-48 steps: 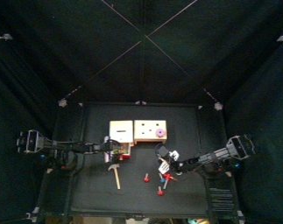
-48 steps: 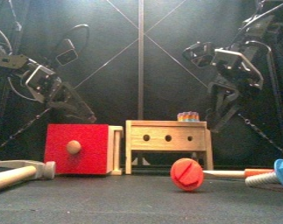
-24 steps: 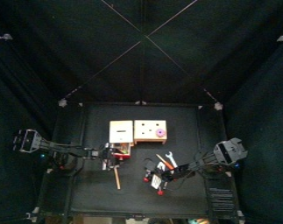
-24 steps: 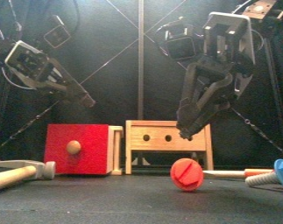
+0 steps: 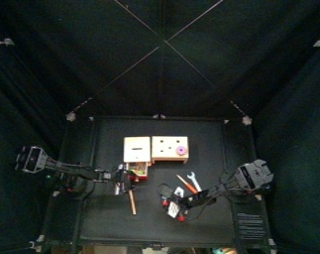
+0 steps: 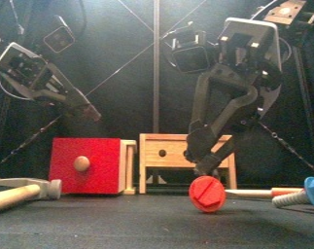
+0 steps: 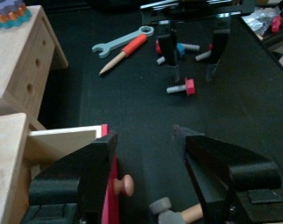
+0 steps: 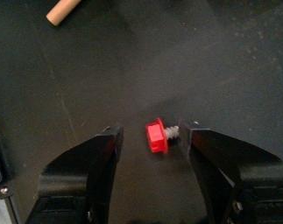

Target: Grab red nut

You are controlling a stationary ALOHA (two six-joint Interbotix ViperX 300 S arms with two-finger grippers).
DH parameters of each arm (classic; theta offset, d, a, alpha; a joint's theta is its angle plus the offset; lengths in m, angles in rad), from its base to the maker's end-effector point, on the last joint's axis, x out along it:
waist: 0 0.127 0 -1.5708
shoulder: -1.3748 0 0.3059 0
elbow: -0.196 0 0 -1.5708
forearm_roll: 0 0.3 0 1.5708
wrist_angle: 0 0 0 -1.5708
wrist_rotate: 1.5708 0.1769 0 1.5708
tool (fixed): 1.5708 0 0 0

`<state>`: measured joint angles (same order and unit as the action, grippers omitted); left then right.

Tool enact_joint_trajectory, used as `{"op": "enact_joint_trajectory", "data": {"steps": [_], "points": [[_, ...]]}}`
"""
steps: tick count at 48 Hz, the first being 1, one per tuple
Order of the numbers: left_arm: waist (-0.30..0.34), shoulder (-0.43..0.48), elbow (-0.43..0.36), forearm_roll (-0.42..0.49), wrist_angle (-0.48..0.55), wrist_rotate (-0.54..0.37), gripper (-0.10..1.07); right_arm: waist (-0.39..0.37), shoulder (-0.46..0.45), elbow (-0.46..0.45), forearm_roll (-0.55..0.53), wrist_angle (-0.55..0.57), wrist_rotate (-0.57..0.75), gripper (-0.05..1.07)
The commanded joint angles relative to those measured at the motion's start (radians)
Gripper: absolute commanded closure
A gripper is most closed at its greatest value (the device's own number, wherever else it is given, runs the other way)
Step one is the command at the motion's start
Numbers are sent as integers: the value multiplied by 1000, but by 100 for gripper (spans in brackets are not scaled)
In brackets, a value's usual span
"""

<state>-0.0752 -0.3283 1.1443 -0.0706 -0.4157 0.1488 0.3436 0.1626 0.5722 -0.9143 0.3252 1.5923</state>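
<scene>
The red nut sits on a short grey bolt and lies on the black table. My right gripper is open, low over the table, with one jaw on each side of the nut and not touching it. In the front view the right gripper hangs just above the red nut. The nut also shows in the left wrist view, in front of the right arm. My left gripper is open and empty, beside the red box, and held above the table.
A wooden block with holes stands behind the nut, with the red box to its left. A wrench, a hammer and an orange-handled screwdriver lie on the table. Small red parts lie near the front.
My right gripper has come down and forward over the red nut, and its open jaws now stand on either side of it. The left arm has drawn back a little.
</scene>
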Motion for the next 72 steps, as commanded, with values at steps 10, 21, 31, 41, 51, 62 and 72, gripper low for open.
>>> {"op": "enact_joint_trajectory", "data": {"steps": [10,21,31,41,51,62,72], "points": [[0,5,-9,-3,-6,2,8,-3,18,-25,-5,2,-2,20],[0,6,-5,-14,-8,0,8,-5,26,-25,5,26,-2,37],[0,9,-5,-21,-6,0,8,-2,6,-25,0,71,-2,45],[0,11,-5,-21,-6,0,8,0,-41,-31,-15,101,-2,45],[-3,12,-6,-23,-6,0,8,-2,-89,-40,-71,110,0,45],[-3,11,-5,-23,-6,-2,8,-5,-95,-38,-86,112,-2,45],[-5,12,-11,-23,-8,-2,8,-5,-110,-51,-104,112,0,45]]}}
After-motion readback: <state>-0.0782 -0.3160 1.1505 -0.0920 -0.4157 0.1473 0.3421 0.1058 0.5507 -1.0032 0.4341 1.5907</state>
